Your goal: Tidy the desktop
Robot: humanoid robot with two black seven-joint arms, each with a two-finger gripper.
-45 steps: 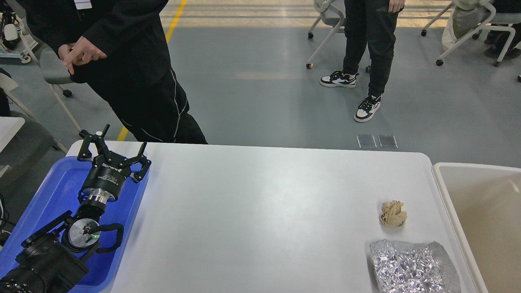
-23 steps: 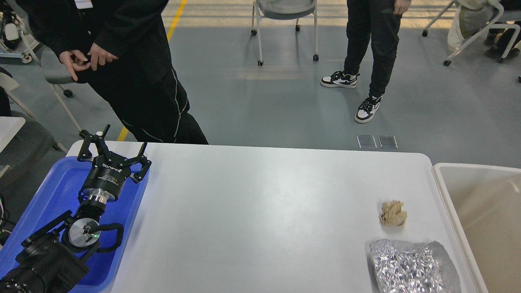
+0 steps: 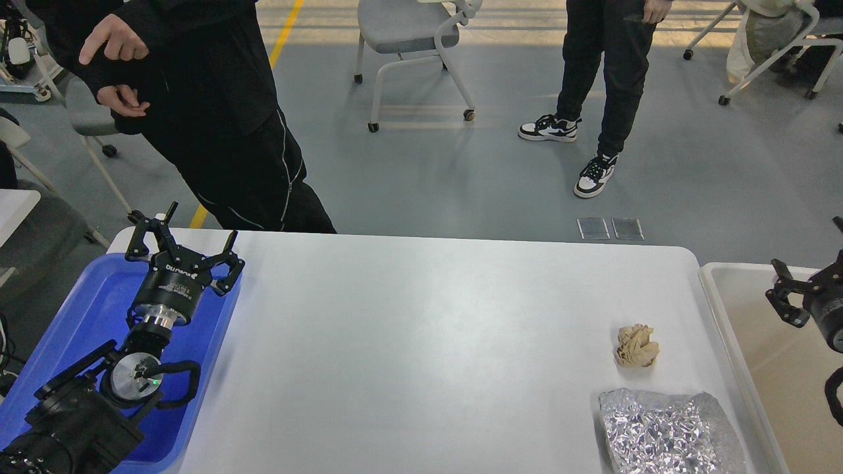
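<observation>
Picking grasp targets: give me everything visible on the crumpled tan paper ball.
The crumpled paper ball is tan to light brown, tightly wadded with deep folds and creases, roughly round but lumpy. It rests on the white desktop toward its right side, casting a small shadow. Just nearer the camera lies a crinkled silver foil sheet, apart from it with a strip of bare table between. The cream bin stands off to its right. Nothing but the tabletop touches it; neither gripper is near it.

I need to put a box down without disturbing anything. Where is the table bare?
The desktop is bare from the blue tray on the left across to the crumpled paper ball. The near right corner is crowded: paper ball and foil sheet, beside the cream bin.
</observation>
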